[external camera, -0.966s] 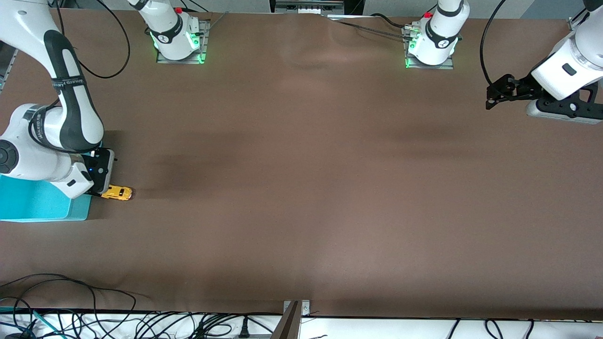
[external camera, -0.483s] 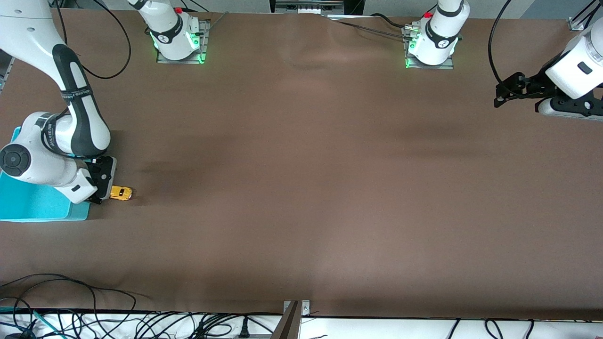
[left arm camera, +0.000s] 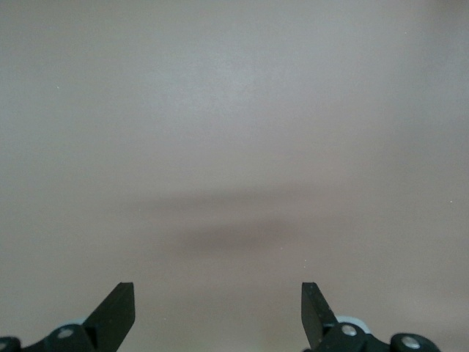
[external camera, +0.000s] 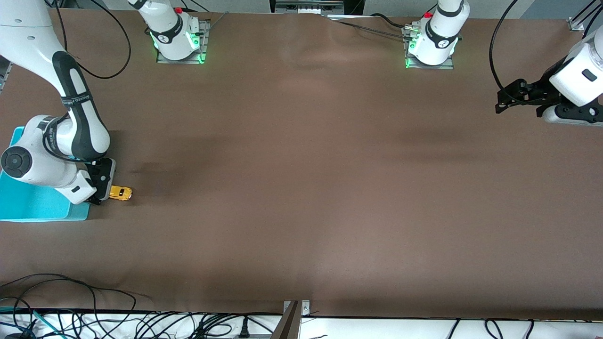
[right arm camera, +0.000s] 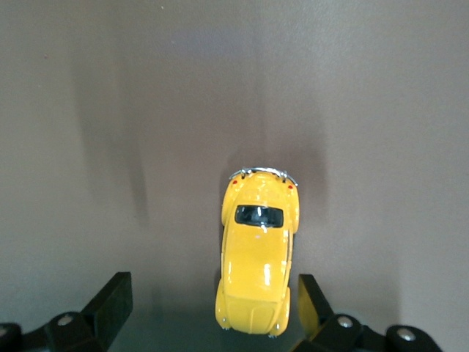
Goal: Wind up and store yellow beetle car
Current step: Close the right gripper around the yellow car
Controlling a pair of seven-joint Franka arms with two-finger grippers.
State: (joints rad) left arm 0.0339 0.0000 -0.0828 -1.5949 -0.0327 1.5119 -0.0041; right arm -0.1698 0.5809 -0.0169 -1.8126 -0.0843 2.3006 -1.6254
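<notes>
Since the earlier frames the right arm has sunk lower over the yellow beetle car [external camera: 121, 193] and drawn slightly away from the teal bin [external camera: 33, 205], while the left arm has pulled up toward its own end of the tabletop [external camera: 301, 188]; the car itself has not shifted.

Nearest the front camera lies the car, on its wheels on the bare tabletop at the right arm's end, just beside the teal bin's corner. In the right wrist view it sits between the fingers, one end toward the wrist and its chromed bumper pointing away. The right gripper [right arm camera: 214, 302] is spread wide and holds nothing; one finger stands just beside the car's flank, the other well clear.

Judging by looks, the toy is light, rigid and glossy, with a rounded shell that pads could slide off. The flat lower flanks between the wheel arches seem the safest place to pinch, low and square, so that it neither pops upward nor rolls away on its wheels.

Farther off, the left gripper [external camera: 511, 96] waits in the air over the left arm's end of the tabletop, fingers fully spread and empty.
</notes>
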